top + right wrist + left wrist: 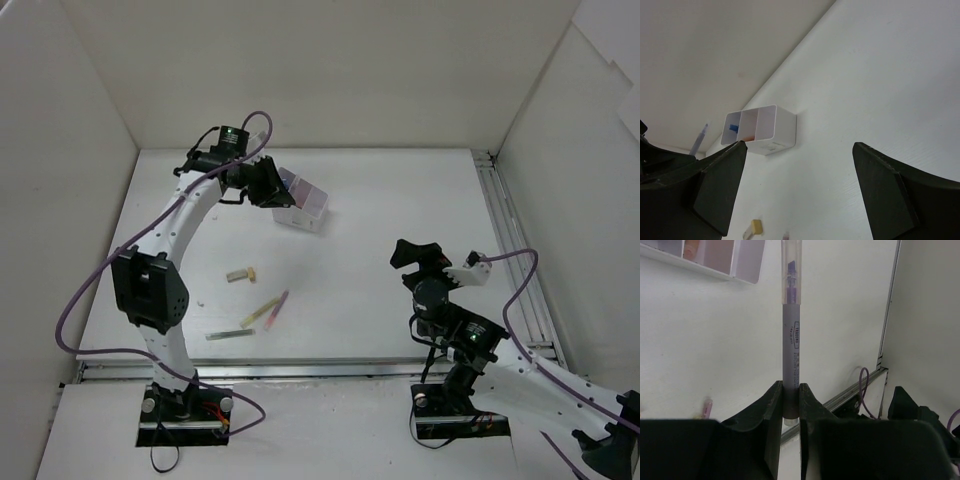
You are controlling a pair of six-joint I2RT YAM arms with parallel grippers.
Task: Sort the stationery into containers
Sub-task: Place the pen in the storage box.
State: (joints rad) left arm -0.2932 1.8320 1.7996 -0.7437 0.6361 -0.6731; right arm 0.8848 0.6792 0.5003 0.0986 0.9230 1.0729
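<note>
My left gripper (791, 400) is shut on a grey pen (791, 340) with a clear cap; the pen points towards the white three-compartment container (715, 257). In the top view that gripper (265, 185) hovers just left of the container (305, 205). A blue item (732, 129) and an orange one (747, 136) lie in the container (777, 127). On the table lie a tan block (240, 274), a yellow-green pen (260, 315), a pink pen (279, 308) and a grey-green pen (230, 334). My right gripper (800, 145) stands open and empty over the right of the table (420, 255).
White walls enclose the table on the left, back and right. A metal rail (510, 240) runs along the right edge and another along the near edge (300, 365). A purple cable (863, 390) loops near the rail.
</note>
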